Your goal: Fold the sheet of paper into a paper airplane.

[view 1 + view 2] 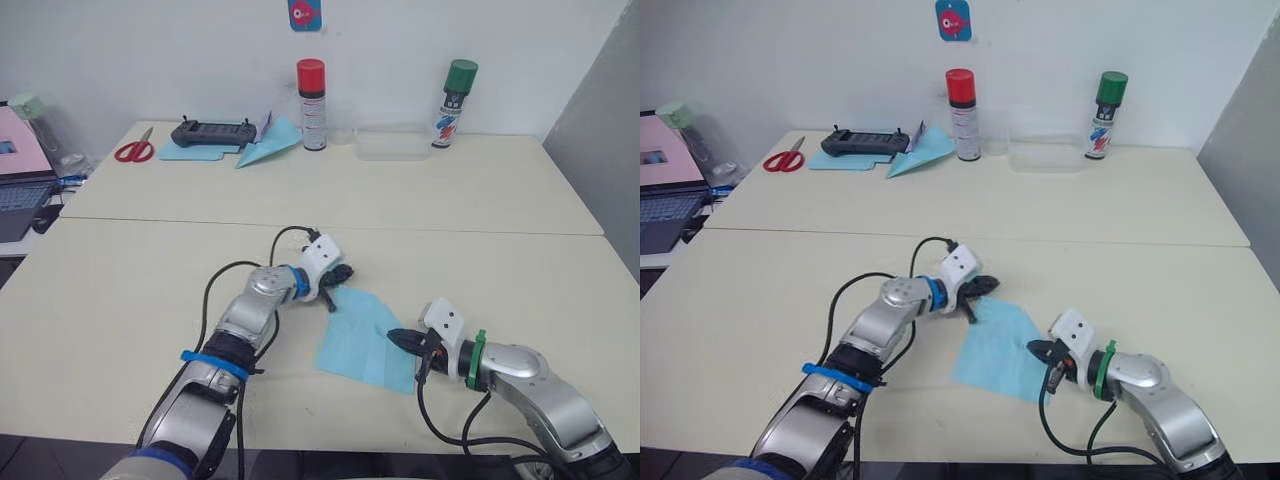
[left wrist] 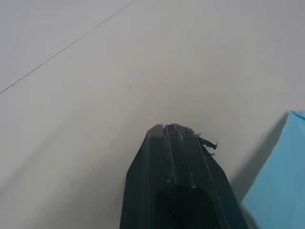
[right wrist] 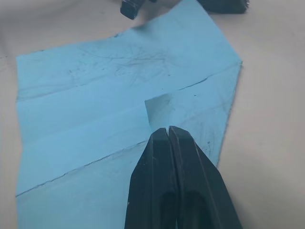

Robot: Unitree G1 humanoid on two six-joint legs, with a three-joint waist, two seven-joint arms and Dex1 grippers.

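Observation:
The sheet of paper (image 1: 362,342), light blue and creased, lies flat on the near table between my two grippers. A small flap (image 3: 158,109) of it is turned up by a long fold. My left gripper (image 1: 340,282) is shut with nothing in it, at the sheet's far left corner; the paper's edge (image 2: 281,181) lies just beside its fingers. My right gripper (image 1: 396,338) is shut and lies low over the sheet's right side, its tip (image 3: 167,130) right at the small flap. Whether it pinches the paper I cannot tell.
At the back of the far table stand a red-capped spray can (image 1: 312,105), a green-capped can (image 1: 458,105) and a clear box (image 1: 390,143). Left of them lie a paper dart (image 1: 266,148), a black controller (image 1: 212,132) on a blue sheet, and red scissors (image 1: 134,151). A laptop (image 1: 18,185) sits far left.

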